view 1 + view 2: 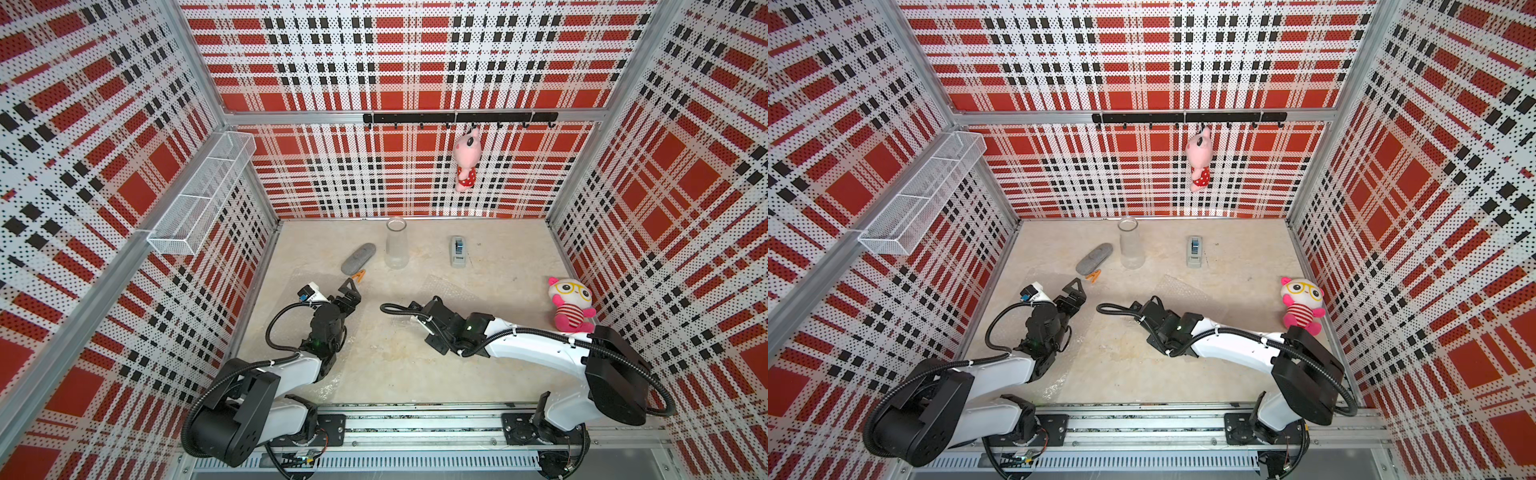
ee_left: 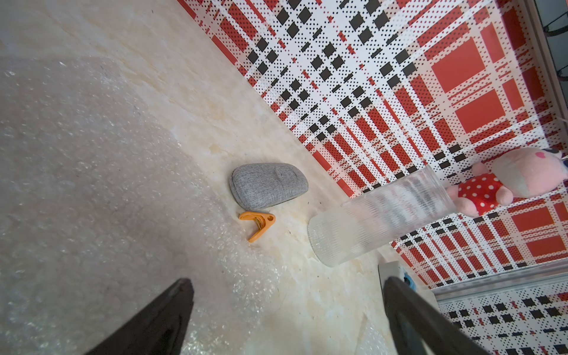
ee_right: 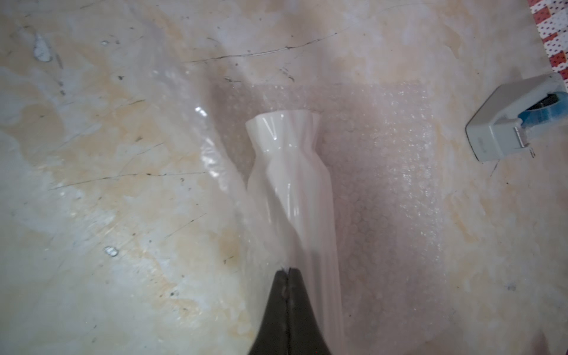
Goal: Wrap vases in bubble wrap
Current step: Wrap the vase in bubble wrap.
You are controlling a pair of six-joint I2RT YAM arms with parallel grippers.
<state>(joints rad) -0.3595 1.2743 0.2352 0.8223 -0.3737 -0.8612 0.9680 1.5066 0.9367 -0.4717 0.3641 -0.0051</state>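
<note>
Two grippers inspected. Found left gripper [image 2: 285, 280] spread to full width, gripping nothing, poised over a flat bubble wrap sheet [image 2: 92, 184] at 9 o'clock of the table [image 1: 415, 374]. Found right gripper [image 3: 287, 272] pinched fully closed on the raised edge of a second sheet [image 3: 384, 184], near table centre toward 2 o'clock. Noted white vase [image 3: 292, 190] lying on that sheet, glossy, ribbed, flared mouth pointing away from the fingertips. Noted clear glass vase [image 1: 396, 245] upright, unwrapped, at 12 o'clock.
</note>
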